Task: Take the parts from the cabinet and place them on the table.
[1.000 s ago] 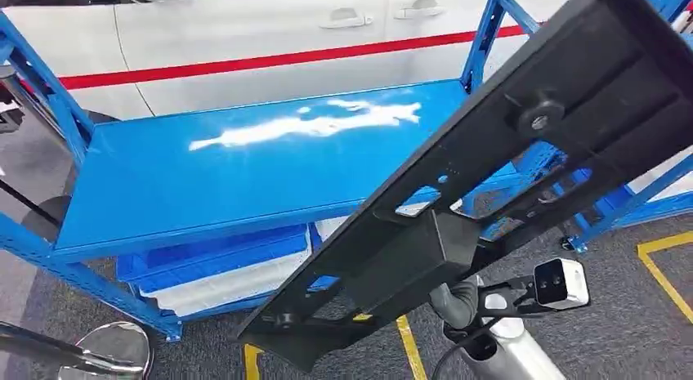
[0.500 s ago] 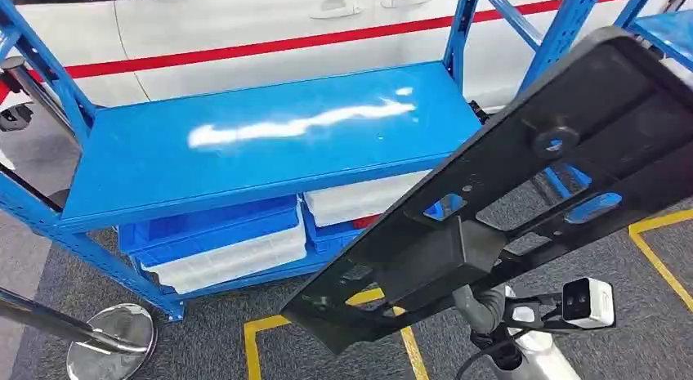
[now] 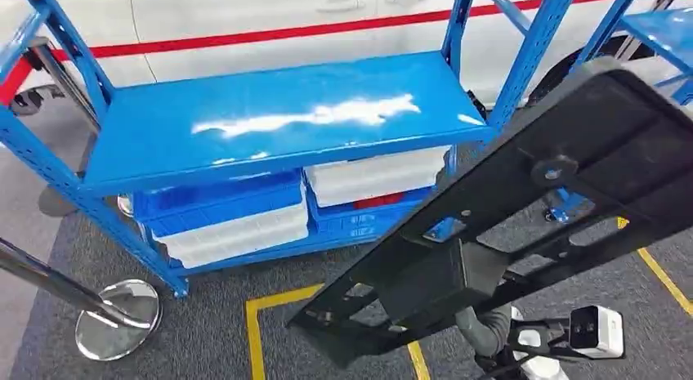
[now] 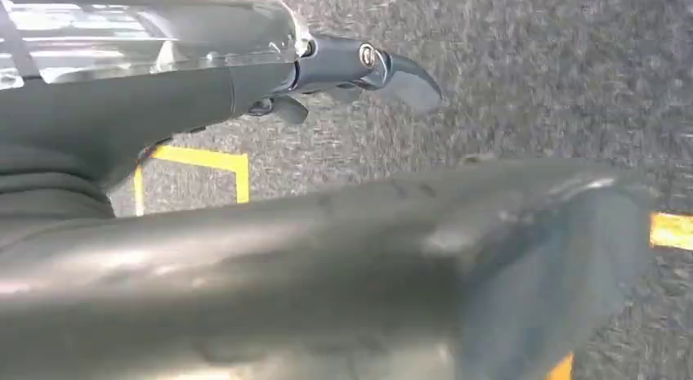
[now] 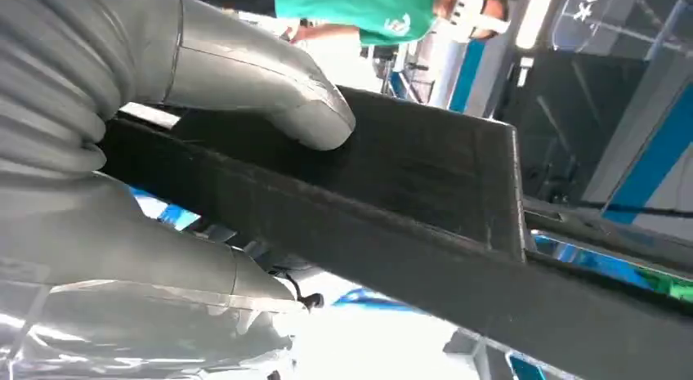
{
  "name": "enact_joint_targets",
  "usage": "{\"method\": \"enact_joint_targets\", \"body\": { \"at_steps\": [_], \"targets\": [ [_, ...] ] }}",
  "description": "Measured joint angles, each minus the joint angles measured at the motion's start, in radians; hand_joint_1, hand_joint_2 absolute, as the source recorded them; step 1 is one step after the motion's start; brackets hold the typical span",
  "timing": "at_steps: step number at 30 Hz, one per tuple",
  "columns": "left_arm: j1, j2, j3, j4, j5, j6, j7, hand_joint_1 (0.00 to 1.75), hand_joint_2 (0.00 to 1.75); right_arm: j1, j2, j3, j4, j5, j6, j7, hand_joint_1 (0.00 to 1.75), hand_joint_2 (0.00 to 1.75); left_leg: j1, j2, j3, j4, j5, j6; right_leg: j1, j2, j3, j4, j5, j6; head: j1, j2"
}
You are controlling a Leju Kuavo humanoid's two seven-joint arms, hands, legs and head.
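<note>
A long black flat part with cut-outs and a bolt runs slantwise across the head view, from low centre to the upper right. My right hand grips it from underneath near its middle. In the right wrist view the thumb presses on one face of the black part and the fingers lie against the other. The blue cabinet stands ahead, its top shelf bare. My left hand hangs over the grey carpet with its fingers stretched out and nothing in it.
White and blue bins sit on the cabinet's lower shelf. A chrome post base stands at the left on the carpet. Yellow floor tape runs below the part. A white car is behind the cabinet. A person in green stands nearby.
The whole head view has shifted: the cabinet now sits farther off and higher, with more carpet showing. The black part stays in my right hand.
</note>
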Motion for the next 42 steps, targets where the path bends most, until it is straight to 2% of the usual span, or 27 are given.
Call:
{"method": "enact_joint_targets", "body": {
  "at_steps": [2,3,5,7,8,9,10,13,14,16,17,18,19,20,21,23,25,29,31,33,34,35,36,38,39,40,42],
  "targets": [
    [0.002,0.000,0.000,0.000,0.002,0.000,0.000,0.00,0.00,0.002,0.000,-0.005,0.000,0.000,0.000,0.000,1.71,1.75,0.000,0.001,-0.031,0.002,0.027,0.000,-0.008,0.001,-0.030,0.131,-0.125,0.014,0.000,0.000],
    [0.002,0.000,0.000,0.000,0.002,0.000,0.000,0.00,0.00,0.002,0.000,-0.005,0.000,0.000,0.000,0.000,1.71,1.75,-0.001,0.001,-0.049,0.003,0.041,-0.002,-0.011,0.001,-0.043,0.207,-0.159,0.020,0.000,0.000],
    [0.002,0.000,0.000,0.000,0.002,0.000,0.000,0.00,0.00,0.007,-0.001,-0.006,0.000,0.000,0.000,0.000,1.71,1.75,0.001,0.002,-0.092,0.013,0.067,-0.006,-0.017,0.001,-0.029,0.274,-0.132,0.028,0.000,0.000],
    [0.002,0.000,0.000,0.000,0.002,0.000,0.000,0.00,0.00,0.006,-0.001,-0.006,0.000,0.000,0.000,0.000,1.71,1.75,0.004,0.002,-0.127,0.026,0.083,-0.013,-0.023,0.001,0.039,0.206,-0.064,0.033,0.000,0.000],
    [0.001,0.000,0.000,0.000,0.002,0.000,0.000,0.00,0.00,0.005,-0.001,-0.006,0.000,0.000,0.000,0.000,1.71,1.75,0.005,0.001,-0.148,0.038,0.092,-0.020,-0.026,0.001,0.118,0.107,-0.052,0.036,0.000,0.000],
    [0.001,0.000,0.000,0.000,0.000,0.000,0.000,0.00,0.00,0.003,0.000,-0.006,-0.001,0.000,0.000,0.000,1.71,1.75,0.003,0.000,-0.159,0.051,0.097,-0.026,-0.026,0.003,0.192,0.010,-0.091,0.033,0.000,0.000],
    [0.001,0.000,0.000,0.000,-0.002,-0.001,-0.002,0.00,0.00,0.002,0.000,-0.007,-0.003,0.000,-0.001,-0.001,1.71,1.75,0.002,-0.001,-0.166,0.059,0.102,-0.031,-0.018,0.006,0.222,-0.050,-0.122,0.018,0.000,0.000],
    [0.004,0.000,0.000,0.000,-0.006,-0.005,-0.006,0.00,0.00,0.004,0.000,-0.013,-0.005,-0.001,-0.003,-0.002,1.71,1.75,0.004,-0.001,-0.169,0.048,0.133,-0.054,-0.011,0.002,0.202,-0.041,-0.103,-0.016,0.000,0.000],
    [0.004,0.000,0.000,0.000,-0.007,-0.005,-0.006,0.00,0.00,0.003,0.000,-0.013,-0.005,-0.001,-0.003,-0.002,1.71,1.75,0.009,0.000,-0.176,0.052,0.134,-0.059,-0.020,-0.002,0.190,-0.049,-0.086,-0.029,0.000,0.000],
    [0.005,-0.001,0.000,0.000,-0.006,-0.004,-0.006,0.00,0.00,0.000,0.001,-0.013,-0.005,0.000,-0.006,-0.002,1.71,1.75,0.011,-0.003,-0.207,0.130,0.016,-0.065,-0.016,-0.003,0.161,-0.050,-0.065,-0.046,0.000,0.000],
    [0.005,-0.001,0.000,0.000,-0.006,-0.002,-0.006,0.00,0.00,0.000,0.002,-0.013,-0.006,0.001,-0.009,-0.001,1.71,1.75,0.011,-0.003,-0.222,0.194,-0.039,-0.069,-0.014,-0.003,0.148,-0.050,-0.055,-0.048,0.000,0.000],
    [0.004,-0.001,0.000,0.000,-0.005,0.000,-0.005,0.00,0.00,0.001,0.003,-0.013,-0.006,0.004,-0.011,-0.001,1.71,1.75,0.011,-0.003,-0.239,0.277,-0.083,-0.072,-0.012,-0.004,0.134,-0.049,-0.042,-0.048,0.000,0.000],
    [0.004,-0.001,0.001,0.000,-0.003,0.004,-0.002,0.00,0.00,0.001,0.008,-0.012,-0.007,0.008,-0.018,0.000,1.71,1.75,0.011,-0.003,-0.249,0.342,-0.089,-0.074,-0.010,-0.006,0.119,-0.047,-0.031,-0.049,0.000,0.000],
    [0.004,-0.001,0.001,0.000,-0.003,0.005,0.000,0.00,0.00,0.001,0.012,-0.011,-0.007,0.012,-0.024,0.000,1.71,1.75,0.011,-0.003,-0.246,0.370,-0.066,-0.074,-0.008,-0.006,0.106,-0.047,-0.022,-0.048,0.000,0.000],
    [0.004,-0.001,0.002,0.000,-0.004,0.005,0.000,0.00,0.00,0.001,0.019,-0.009,-0.008,0.019,-0.033,0.001,1.71,1.75,0.011,-0.003,-0.218,0.355,-0.019,-0.072,-0.007,-0.007,0.090,-0.045,-0.011,-0.047,0.000,0.000],
    [0.003,0.000,0.002,0.000,-0.006,0.005,-0.001,0.00,0.00,0.000,0.025,-0.005,-0.011,0.027,-0.052,0.002,1.71,1.75,0.010,-0.003,-0.111,0.216,0.027,-0.061,-0.004,-0.007,0.070,-0.043,0.005,-0.042,0.000,0.000],
    [0.000,0.003,0.002,-0.002,-0.013,0.002,-0.005,0.00,0.00,0.002,0.029,-0.002,-0.023,0.044,-0.076,0.002,1.71,1.75,0.002,-0.003,0.015,0.034,-0.025,-0.046,0.002,-0.009,0.063,-0.038,0.014,-0.033,0.000,0.000],
    [0.004,0.004,0.003,-0.002,-0.022,-0.004,-0.010,0.00,0.00,0.021,0.031,0.005,-0.047,0.085,-0.116,0.002,1.71,1.75,0.004,-0.002,0.010,0.006,-0.020,-0.025,0.002,-0.014,0.061,-0.038,0.034,-0.008,0.000,0.000],
    [0.003,0.004,0.003,-0.002,-0.025,-0.006,-0.010,0.00,0.00,0.034,0.033,0.006,-0.055,0.098,-0.125,0.000,1.71,1.75,0.007,0.003,0.002,0.004,-0.006,-0.012,-0.006,-0.002,0.023,0.044,-0.040,-0.001,0.000,0.000],
    [0.003,0.005,0.003,-0.002,-0.031,-0.008,-0.016,0.00,0.00,0.047,0.032,0.004,-0.058,0.099,-0.126,-0.003,1.71,1.75,0.005,0.010,-0.011,0.005,0.003,-0.009,-0.011,0.000,-0.043,0.207,-0.126,0.008,0.000,0.000],
    [0.004,0.005,0.003,-0.002,-0.031,-0.008,-0.018,0.00,0.00,0.054,0.032,0.004,-0.058,0.099,-0.126,-0.004,1.71,1.75,0.005,0.014,-0.017,0.007,0.006,-0.010,-0.012,0.001,-0.065,0.267,-0.147,0.011,0.000,0.000],
    [0.004,0.006,0.003,-0.002,-0.031,-0.009,-0.021,0.00,0.00,0.061,0.032,0.002,-0.059,0.099,-0.122,-0.005,1.71,1.75,0.005,0.020,-0.020,0.009,0.007,-0.011,-0.014,0.001,-0.065,0.280,-0.142,0.014,0.000,0.000],
    [0.005,0.006,0.003,-0.002,-0.031,-0.010,-0.024,0.00,0.00,0.067,0.032,-0.001,-0.064,0.104,-0.116,-0.005,1.71,1.75,0.005,0.026,-0.022,0.012,0.007,-0.011,-0.016,-0.001,-0.039,0.244,-0.116,0.015,0.000,0.000],
    [0.004,0.006,0.005,-0.002,-0.027,-0.010,-0.027,0.00,0.00,0.071,0.032,-0.009,-0.075,0.112,-0.105,-0.005,1.71,1.75,0.006,0.039,-0.020,0.018,0.003,-0.017,-0.018,-0.019,0.062,0.075,-0.040,0.012,0.000,0.000],
    [0.003,0.007,0.006,-0.002,-0.024,-0.009,-0.030,0.00,0.00,0.071,0.032,-0.011,-0.081,0.116,-0.098,-0.005,1.71,1.75,0.003,0.044,-0.020,0.022,-0.001,-0.024,-0.015,-0.059,0.106,-0.007,-0.020,0.008,0.000,0.000],
    [0.003,0.009,0.008,-0.002,-0.024,-0.008,-0.032,0.00,0.00,0.070,0.032,-0.013,-0.083,0.120,-0.095,-0.005,1.71,1.75,-0.005,0.052,-0.023,0.032,-0.006,-0.032,-0.001,-0.086,0.113,-0.031,-0.035,-0.002,0.000,0.000],
    [0.004,0.011,0.009,-0.002,-0.024,-0.008,-0.037,0.00,0.00,0.074,0.032,-0.013,-0.089,0.134,-0.103,-0.005,1.71,1.75,-0.007,0.069,-0.023,0.030,-0.008,-0.040,-0.004,-0.061,0.103,-0.025,-0.034,-0.017,0.000,0.000]
  ]
}}
